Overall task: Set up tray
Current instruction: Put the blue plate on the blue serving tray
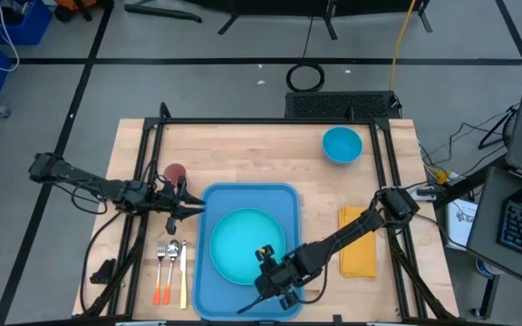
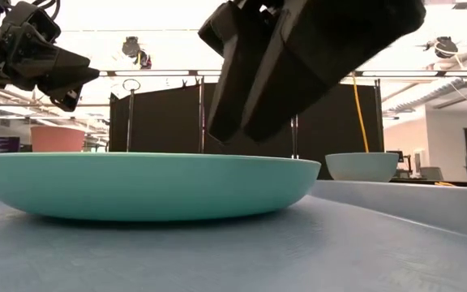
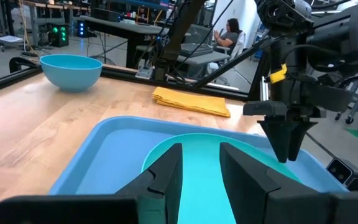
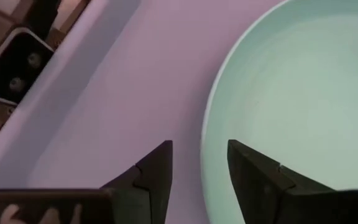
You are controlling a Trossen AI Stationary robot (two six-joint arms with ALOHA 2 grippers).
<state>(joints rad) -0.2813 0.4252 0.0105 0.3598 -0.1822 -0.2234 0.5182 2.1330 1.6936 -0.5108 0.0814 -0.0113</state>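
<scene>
The blue tray lies flat on the wooden table, and the round turquoise plate rests on its floor. My right gripper hangs open just above the plate's near-right rim, one finger over the plate and one over the tray floor. The low view shows its fingers a little above the plate. My left gripper is open and held above the tray's far-left corner, pointing across the tray toward the plate.
A blue bowl stands near the far right of the table and a red cup far left. A folded yellow napkin lies right of the tray. A fork, spoon and knife lie left of it. A person sits in the room beyond.
</scene>
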